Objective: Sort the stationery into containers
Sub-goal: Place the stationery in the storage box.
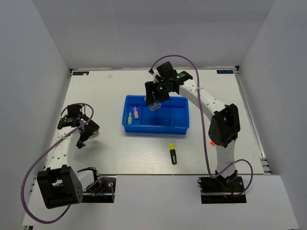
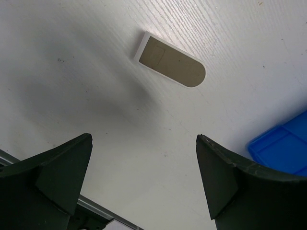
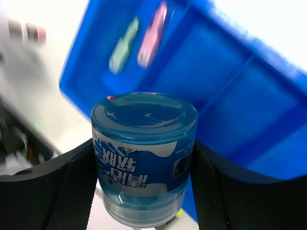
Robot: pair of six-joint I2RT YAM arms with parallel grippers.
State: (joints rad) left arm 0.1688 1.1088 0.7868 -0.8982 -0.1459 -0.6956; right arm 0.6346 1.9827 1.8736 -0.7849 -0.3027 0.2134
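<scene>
**Cup held over the blue tray, left arm idle above the white piece**

At 9 o'clock on the bench (image 1: 240, 103), the left end effector (image 1: 80, 128) hangs with its fingers (image 2: 62, 177) spread wide and nothing between them. Its wrist view shows the white piece (image 2: 170, 60) lying flat on the bare surface toward 12 o'clock of the fingers, well clear of both. It has one rounded end and one square end. A corner of the blue tray (image 2: 283, 148) shows at 3 o'clock in that view.

In the top view the tray (image 1: 158, 130) sits near the middle of the bench. The pale-green bottle (image 1: 129, 118) and the pink bottle (image 1: 136, 113) lie side by side at its 9 o'clock end. No rib divides them.

The right end effector (image 1: 154, 101) reaches in from 1 o'clock and hangs over the tray's left-centre part. It grips the clear plastic cup with a blue-white label (image 3: 144, 158), a finger pressed on each side of the label. In the right wrist view the tray's floor and ribs lie below the cup. The cup hangs clear of the floor.

At 5 o'clock from the tray, apart from it, the yellow-capped highlighter (image 1: 172, 153) lies on the bench, cap pointing to 12 o'clock.
</scene>
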